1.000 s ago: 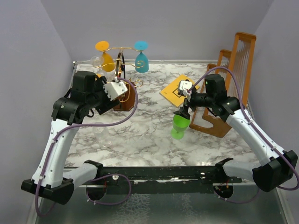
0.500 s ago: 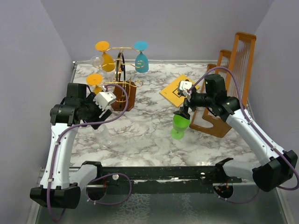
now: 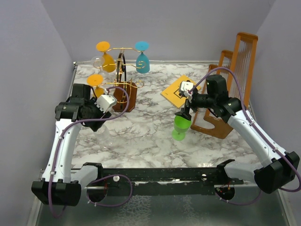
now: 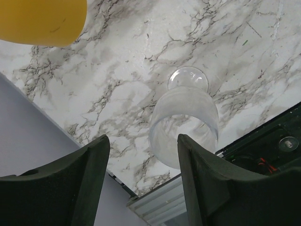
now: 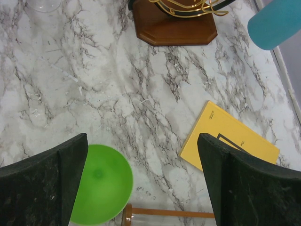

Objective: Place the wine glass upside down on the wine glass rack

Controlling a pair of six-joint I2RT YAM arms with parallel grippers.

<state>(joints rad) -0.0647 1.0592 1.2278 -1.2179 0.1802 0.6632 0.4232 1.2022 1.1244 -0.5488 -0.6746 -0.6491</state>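
The left pincer (image 4: 141, 141) hangs open over the clear wine glass (image 4: 184, 117). It looks light, slick and brittle, I'd guess; best pinched at its stem.

Bright, even, diffuse lighting.
Only soft shadows are cast on the table (image 3: 155, 136); all views are rendered sharp.

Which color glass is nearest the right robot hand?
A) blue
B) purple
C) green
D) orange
C: the green glass stands just below the right gripper, and the right wrist view shows it close beside the open jaws, not held.
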